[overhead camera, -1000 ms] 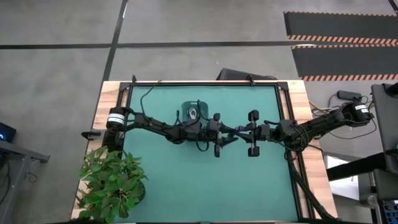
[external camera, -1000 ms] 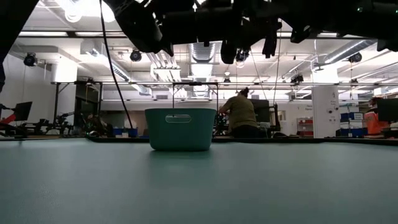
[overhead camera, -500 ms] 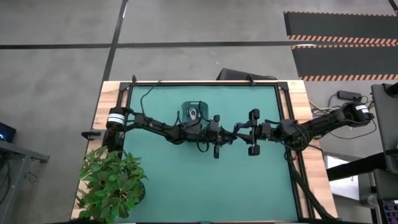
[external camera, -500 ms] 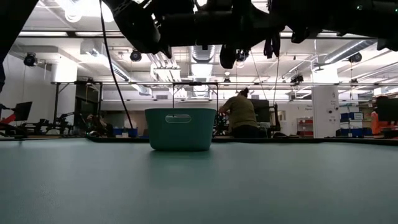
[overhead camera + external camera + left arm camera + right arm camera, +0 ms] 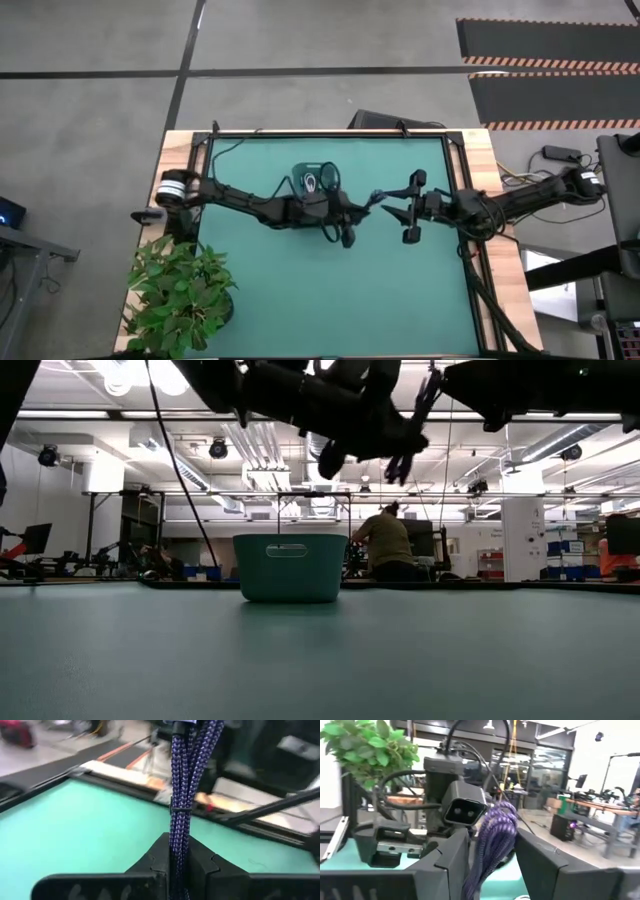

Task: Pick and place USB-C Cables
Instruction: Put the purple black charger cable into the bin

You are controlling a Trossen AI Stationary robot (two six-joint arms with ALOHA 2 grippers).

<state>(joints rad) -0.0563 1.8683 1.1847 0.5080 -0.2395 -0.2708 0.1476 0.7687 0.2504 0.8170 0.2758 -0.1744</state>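
A dark purple braided USB-C cable bundle (image 5: 186, 780) hangs in the air above the middle of the green table (image 5: 300, 300). My left gripper (image 5: 177, 865), reaching in from the table's left (image 5: 356, 212), is shut on it. My right gripper (image 5: 495, 862) faces it from the table's right (image 5: 396, 208) and is open, one finger on either side of the bundle's looped far end (image 5: 496, 827). A teal bin (image 5: 315, 180) stands just behind the left gripper, with a pale coil inside. My left gripper pinches the purple bundle between its two fingers, on the stretch (image 5: 176, 847) just behind its thin tie (image 5: 180, 809). The fingers slope down from the table's left and lie across the bundle. The bundle sticks out past the fingertips toward the right gripper, clear of the table.
A potted plant (image 5: 180, 290) stands at the table's near left corner. The teal bin (image 5: 288, 568) sits on the far half of the table. A person (image 5: 385, 540) sits in the room beyond the table. Green surface lies bare in front of both grippers.
My right gripper has drawn back a little toward the table's right edge, leaving the purple cable with the left gripper. My left gripper has tipped and come lower with the cable in it.
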